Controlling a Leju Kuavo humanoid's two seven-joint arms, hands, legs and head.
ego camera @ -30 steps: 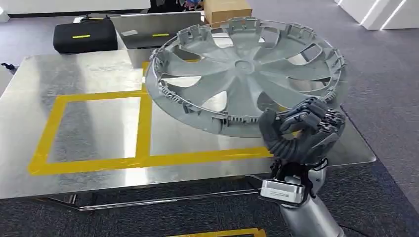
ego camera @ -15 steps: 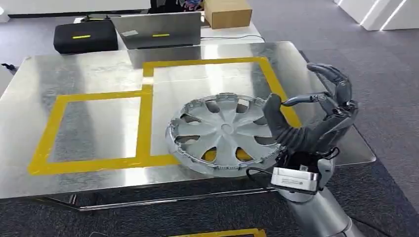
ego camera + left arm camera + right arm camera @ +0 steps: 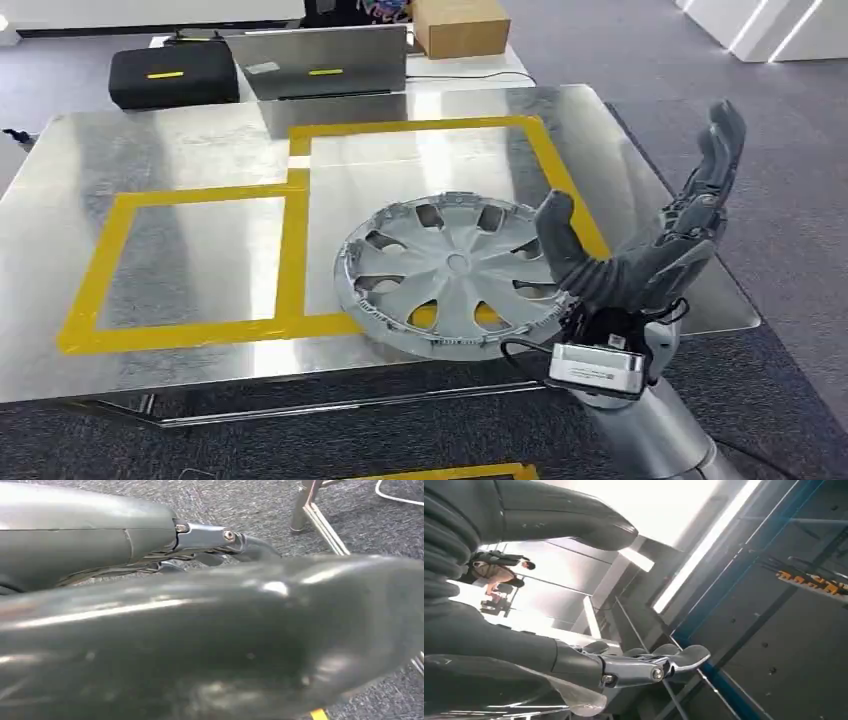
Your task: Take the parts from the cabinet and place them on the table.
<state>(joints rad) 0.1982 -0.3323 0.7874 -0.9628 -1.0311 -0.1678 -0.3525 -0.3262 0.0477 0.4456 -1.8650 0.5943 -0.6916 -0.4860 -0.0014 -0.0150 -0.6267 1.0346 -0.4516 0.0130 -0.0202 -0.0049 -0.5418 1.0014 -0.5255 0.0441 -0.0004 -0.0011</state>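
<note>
A silver hubcap point(image 3: 455, 275) lies flat on the metal table point(image 3: 180, 150), across the near line of yellow tape point(image 3: 290, 230), close to the front edge. My right hand point(image 3: 640, 250) stands just right of it with fingers spread upward and thumb toward the rim, holding nothing. In the right wrist view the right hand's fingers point(image 3: 644, 667) stretch out toward the ceiling. In the left wrist view my left hand point(image 3: 210, 537) hangs over grey carpet with a finger lying straight and nothing in it.
Yellow tape marks two rectangles on the table. Behind the table stand a black case point(image 3: 172, 72), a grey laptop-like box point(image 3: 320, 60) and a cardboard box point(image 3: 460, 22). Grey carpet surrounds the table. A table leg point(image 3: 305, 505) is near the left hand.
A second ago my right hand held the hubcap tilted above the table. It now lies flat on the table, and the hand has let go and spread its fingers upward.
</note>
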